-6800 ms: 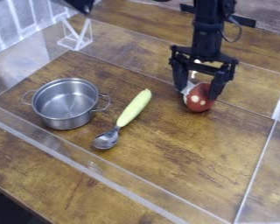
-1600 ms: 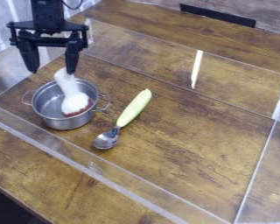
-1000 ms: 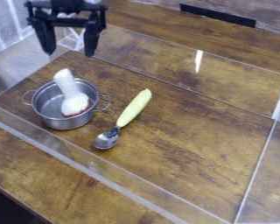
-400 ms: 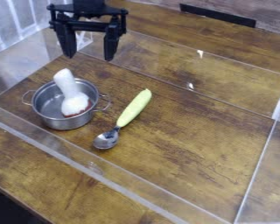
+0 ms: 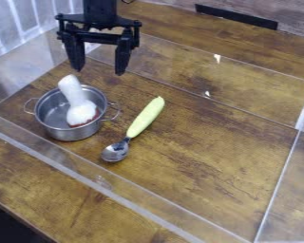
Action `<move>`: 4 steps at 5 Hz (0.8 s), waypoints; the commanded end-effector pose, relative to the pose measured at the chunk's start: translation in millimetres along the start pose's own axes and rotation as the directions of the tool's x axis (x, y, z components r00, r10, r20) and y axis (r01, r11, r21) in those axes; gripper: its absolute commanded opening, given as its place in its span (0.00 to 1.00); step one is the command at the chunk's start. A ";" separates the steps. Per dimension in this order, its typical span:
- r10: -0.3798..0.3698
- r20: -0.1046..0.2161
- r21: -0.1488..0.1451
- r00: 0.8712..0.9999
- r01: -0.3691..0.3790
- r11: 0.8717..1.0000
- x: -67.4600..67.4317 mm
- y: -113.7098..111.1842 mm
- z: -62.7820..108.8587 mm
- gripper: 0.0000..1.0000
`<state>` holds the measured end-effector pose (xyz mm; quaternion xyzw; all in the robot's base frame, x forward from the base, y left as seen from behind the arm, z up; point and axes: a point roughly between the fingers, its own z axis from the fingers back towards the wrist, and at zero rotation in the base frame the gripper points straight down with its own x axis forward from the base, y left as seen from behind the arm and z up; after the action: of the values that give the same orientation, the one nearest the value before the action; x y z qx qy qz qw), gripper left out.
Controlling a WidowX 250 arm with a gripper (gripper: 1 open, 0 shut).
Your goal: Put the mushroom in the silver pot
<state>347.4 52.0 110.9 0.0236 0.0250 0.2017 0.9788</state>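
The mushroom point(image 5: 75, 102) is shown inside the silver pot point(image 5: 69, 112), leaning against the far-left wall with the white stem raised above the rim and the reddish-brown cap resting low in the bowl. The gripper point(image 5: 100, 56) is positioned above and behind the pot, clear of it, pointing downward; its jaws are spread wide apart and nothing is held between them. A metal spoon with a yellow-green handle is seen lying on the wooden table point(image 5: 231, 133) just to the right of the pot, apart from it. The placement is judged to be complete. The mushroom is judged to be a light, rigid or slightly yielding toy with a smooth surface, unlikely to be damaged by a firm hold. Should it be taken up again, the thick stem projecting above the rim is judged the most accessible place to be grasped, since the cap is partly enclosed by the pot wall.
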 end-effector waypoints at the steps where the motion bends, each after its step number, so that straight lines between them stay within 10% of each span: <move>1: -0.015 0.049 -0.003 0.999 0.015 1.000 0.8 -7.5 15.6 1.00; 4: 0.004 0.017 0.023 1.000 -0.005 1.000 2.8 -6.3 0.0 1.00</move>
<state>347.6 50.8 92.4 0.0364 0.0502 0.2088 0.9760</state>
